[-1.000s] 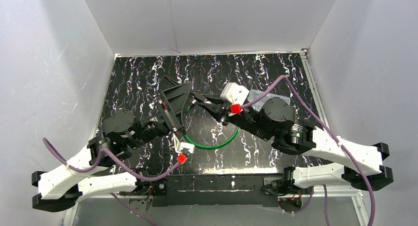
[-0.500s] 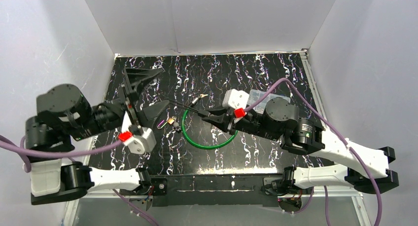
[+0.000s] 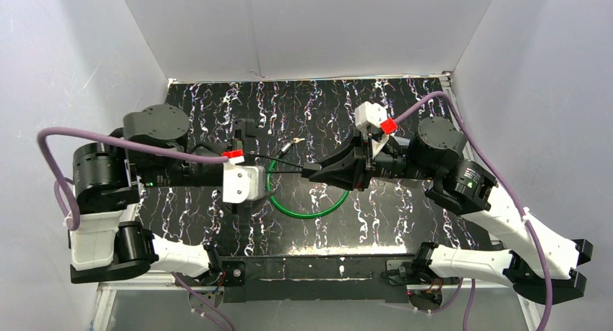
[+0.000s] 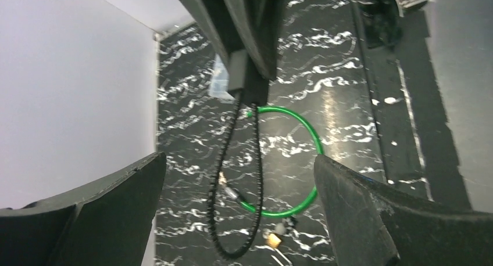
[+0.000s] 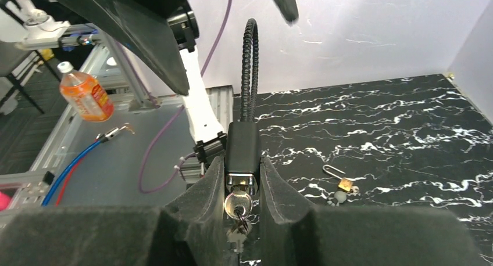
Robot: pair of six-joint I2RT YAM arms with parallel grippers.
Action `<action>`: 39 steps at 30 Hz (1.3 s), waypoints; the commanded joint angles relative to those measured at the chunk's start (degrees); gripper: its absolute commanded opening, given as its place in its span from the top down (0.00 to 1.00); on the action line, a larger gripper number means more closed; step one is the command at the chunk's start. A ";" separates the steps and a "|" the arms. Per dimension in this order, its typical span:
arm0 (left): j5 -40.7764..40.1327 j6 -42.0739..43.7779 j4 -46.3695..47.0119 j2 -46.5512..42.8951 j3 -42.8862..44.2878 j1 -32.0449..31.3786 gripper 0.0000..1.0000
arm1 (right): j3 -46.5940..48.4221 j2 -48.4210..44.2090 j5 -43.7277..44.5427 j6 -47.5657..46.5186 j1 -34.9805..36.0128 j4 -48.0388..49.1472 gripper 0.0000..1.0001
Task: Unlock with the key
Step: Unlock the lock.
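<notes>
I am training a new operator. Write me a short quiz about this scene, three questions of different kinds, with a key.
1. True or false: the left end effector is shut.
2. The cable lock is: A held by the right end effector; B held by the left end effector; C lying free.
3. What is inserted in the cable lock's body?
Key: 1 false; 2 A; 3 a key.

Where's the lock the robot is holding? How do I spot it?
Look at the black marbled table, then at the right gripper near the green ring. Pinched in it is the black lock, a silver key in one end and a bumpy black cable out the other. The other padlock, on the table, is small and gold.
</notes>
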 commanded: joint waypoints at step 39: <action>-14.73 11.30 14.63 -10.05 -24.69 -0.19 1.00 | -5.10 -5.89 6.39 2.22 -0.54 4.59 0.99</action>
